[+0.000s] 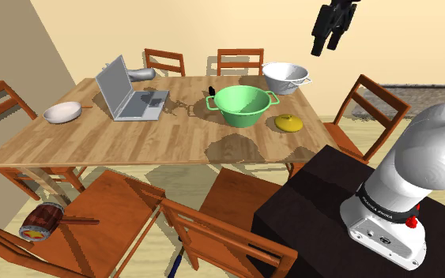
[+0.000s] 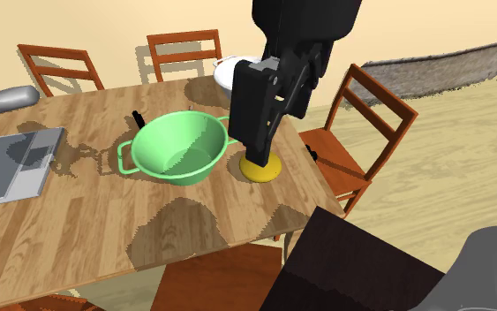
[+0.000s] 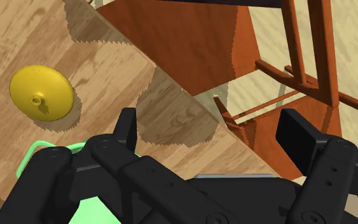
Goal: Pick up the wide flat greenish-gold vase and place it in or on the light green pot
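Approach stage: the claw (image 1: 327,41), wide open and empty, hangs above the table (image 1: 94,142) and must next descend onto the gold vase (image 1: 288,122) beside the green pot (image 1: 244,105).

Shoulder behind stand (image 1: 307,207); second nearer; table (image 1: 94,144) shared.

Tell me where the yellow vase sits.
In the shoulder view the vase lies on the table at the right, just beside the green pot, near the table's edge.

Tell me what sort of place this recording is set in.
Probably a dining room in a house: a wooden table with wooden chairs around it, and a laptop and a green pot on top.
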`<move>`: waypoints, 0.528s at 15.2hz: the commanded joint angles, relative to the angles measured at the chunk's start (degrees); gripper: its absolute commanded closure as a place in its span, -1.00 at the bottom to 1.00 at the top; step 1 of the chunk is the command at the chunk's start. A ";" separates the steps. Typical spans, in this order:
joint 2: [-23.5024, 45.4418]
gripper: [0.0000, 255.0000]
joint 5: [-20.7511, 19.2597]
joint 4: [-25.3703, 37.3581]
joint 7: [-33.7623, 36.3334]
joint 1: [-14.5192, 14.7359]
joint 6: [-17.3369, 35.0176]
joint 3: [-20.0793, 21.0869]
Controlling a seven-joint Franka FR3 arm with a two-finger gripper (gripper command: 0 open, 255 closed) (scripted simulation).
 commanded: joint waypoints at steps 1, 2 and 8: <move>0.00 -1.00 0.00 0.00 0.00 0.00 0.00 0.00; 0.38 -1.00 -0.58 -1.23 -0.96 -0.21 1.63 -0.82; 4.56 -1.00 -3.90 -7.14 -6.60 -1.50 11.87 -5.98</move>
